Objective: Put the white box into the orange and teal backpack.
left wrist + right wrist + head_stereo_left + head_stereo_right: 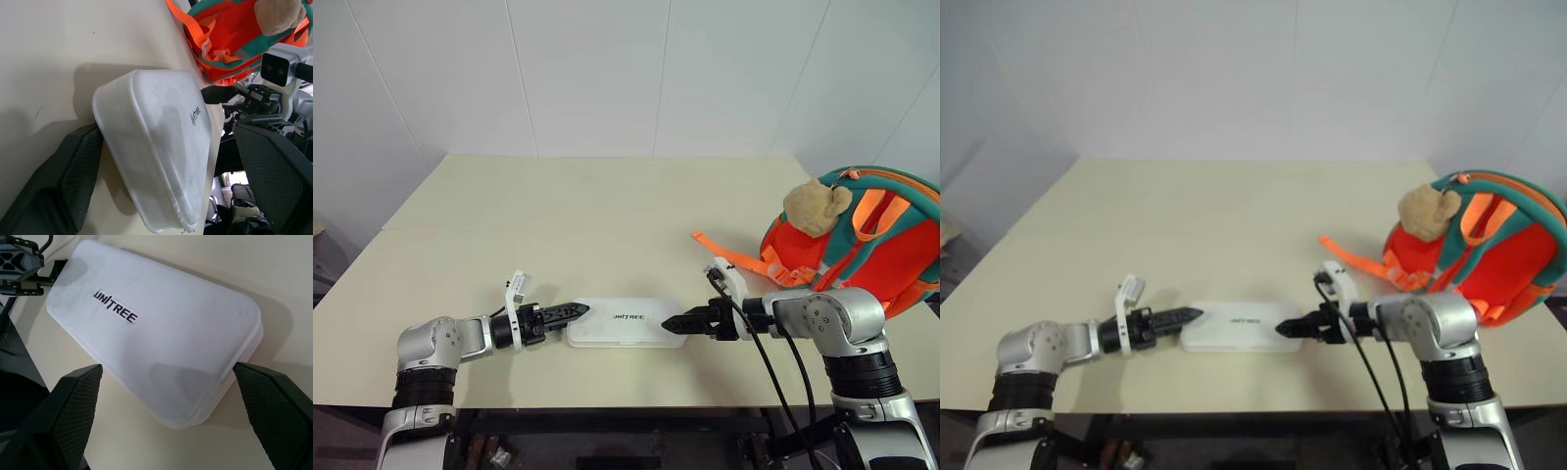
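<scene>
The white box [626, 322] lies flat near the front edge of the table [558, 215], between the two grippers. The left gripper [570, 312] stands spread at one short end, the right gripper [677, 323] spread at the other; in the wrist views each pair of fingers straddles its end without pinching. The box looks like a stiff, smooth plastic case, probably light but slippery, so squeezing it from both short ends at once seems the surest hold. Its lid reads "UNITREE" in small dark letters. The orange and teal backpack [891, 255] sits well apart on the robot's right, with a plush bear [815, 208] on it.
</scene>
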Motion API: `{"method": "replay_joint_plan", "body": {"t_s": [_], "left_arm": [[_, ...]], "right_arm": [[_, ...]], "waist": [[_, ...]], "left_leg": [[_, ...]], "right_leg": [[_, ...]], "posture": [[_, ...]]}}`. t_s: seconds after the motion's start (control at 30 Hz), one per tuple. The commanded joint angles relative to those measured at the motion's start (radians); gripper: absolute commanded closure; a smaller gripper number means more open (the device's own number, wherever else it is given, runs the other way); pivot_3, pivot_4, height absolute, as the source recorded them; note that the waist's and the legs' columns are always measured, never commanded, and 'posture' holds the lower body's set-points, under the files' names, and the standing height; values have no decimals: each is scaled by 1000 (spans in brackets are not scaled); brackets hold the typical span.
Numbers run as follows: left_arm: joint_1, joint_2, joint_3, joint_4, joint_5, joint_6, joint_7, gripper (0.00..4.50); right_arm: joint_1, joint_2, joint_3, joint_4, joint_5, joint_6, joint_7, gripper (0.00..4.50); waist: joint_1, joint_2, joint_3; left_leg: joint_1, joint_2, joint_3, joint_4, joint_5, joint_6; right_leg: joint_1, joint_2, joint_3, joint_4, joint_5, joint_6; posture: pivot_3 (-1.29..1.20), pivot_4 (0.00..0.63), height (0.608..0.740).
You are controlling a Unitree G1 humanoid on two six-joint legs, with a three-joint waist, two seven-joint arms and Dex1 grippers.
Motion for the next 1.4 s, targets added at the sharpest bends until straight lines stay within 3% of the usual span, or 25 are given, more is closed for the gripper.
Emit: {"method": "replay_joint_plan", "body": {"t_s": [0.03,0.3,0.57,0.67,0.8,0.9,1.17,1.27,1.4], "left_arm": [[10,-108,-63,36,-61,111,-3,51],[-58,-180,115,102,-88,218,90,51],[-8,-142,-24,32,-54,210,56,51],[11,-104,-124,0,-28,169,22,51],[33,11,-361,-56,76,18,-75,51],[-4,6,-341,-4,77,10,-86,51],[-90,-69,-242,111,29,52,-85,51],[-95,-81,-238,106,31,60,-78,680],[-98,-78,-210,111,21,73,-75,1968]], "right_arm": [[-8,62,18,-64,65,-17,23,0],[10,76,8,-82,71,-12,7,0],[16,86,1,-89,77,-10,-7,0],[18,88,-1,-89,78,-10,-9,0],[21,92,-4,-92,79,-9,-12,0],[23,96,-5,-93,80,-10,-14,0],[31,112,-10,-98,78,-10,-20,0],[33,114,-12,-101,77,-8,-21,0],[37,110,-19,-106,76,-4,-21,0]], "waist": [[0,0,0],[0,0,0],[-2,0,0],[-4,0,0],[-5,1,-4],[-5,9,-11],[2,9,-11],[0,9,-11],[-4,8,-10]], "left_leg": [[0,0,0,0,0,0],[0,0,0,0,-1,0],[0,0,0,-1,-2,-1],[0,0,0,-1,-3,-1],[0,0,1,-3,-5,-2],[0,0,2,-3,-7,-1],[-1,0,2,-1,-9,3],[-1,0,2,-1,-9,3],[-1,0,2,-2,-9,2]], "right_leg": [[0,0,0,0,0,0],[0,0,0,-1,0,0],[0,0,0,-2,0,1],[-1,0,0,-2,0,1],[-1,0,0,-2,0,1],[-1,0,0,-4,0,0],[2,0,0,-8,-1,1],[2,0,0,-8,-1,1],[1,0,0,-8,-1,2]], "posture": [[0,150,740],[0,150,740],[0,150,740],[0,150,740],[0,150,740],[0,150,740],[0,150,740],[0,150,740],[0,150,740]]}}
